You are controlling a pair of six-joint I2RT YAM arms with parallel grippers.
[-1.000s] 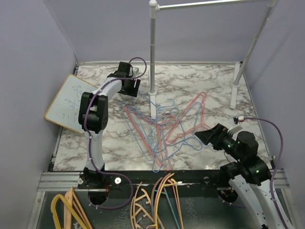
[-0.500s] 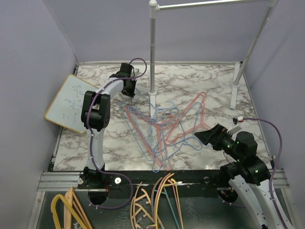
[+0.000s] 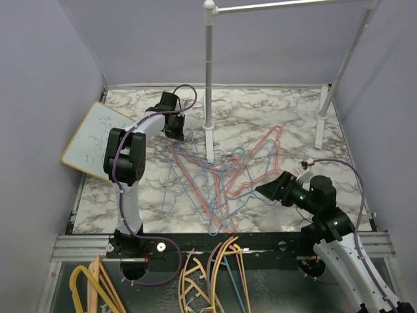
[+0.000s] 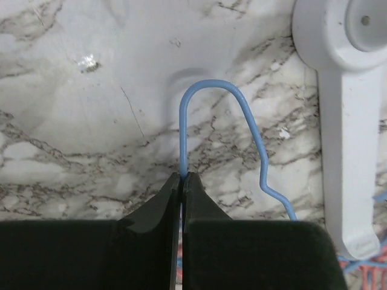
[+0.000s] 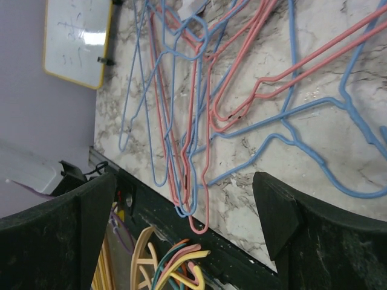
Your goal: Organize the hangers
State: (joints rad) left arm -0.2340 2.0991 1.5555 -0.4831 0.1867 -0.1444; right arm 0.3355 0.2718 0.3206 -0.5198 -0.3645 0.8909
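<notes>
Advanced toward the hangers (image 3: pixel 218 176), right gripper (image 3: pixel 264 190) spread wide; left gripper (image 4: pixel 182 176) pinches a blue hanger (image 4: pixel 208 82) by its hook, near the far edge of the table (image 3: pixel 260 111).

I see a white clothes rack (image 3: pixel 208 85) standing on the marble table (image 3: pixel 273 111). Left of the rack lies a yellow-framed whiteboard (image 3: pixel 91 140). In front of the rack, below the table edge, are thick yellow and orange hangers (image 5: pixel 175 257).

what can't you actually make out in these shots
- Left wrist view: the blue hanger beyond its hook, hidden by the shut left gripper and cut off by the bottom edge.
- Top view: the count in the hanger pile; the thin wires overlap.
- Top view: the writing on the whiteboard, too small.
- Top view: the yellow hangers, cut off by the bottom edge.
</notes>
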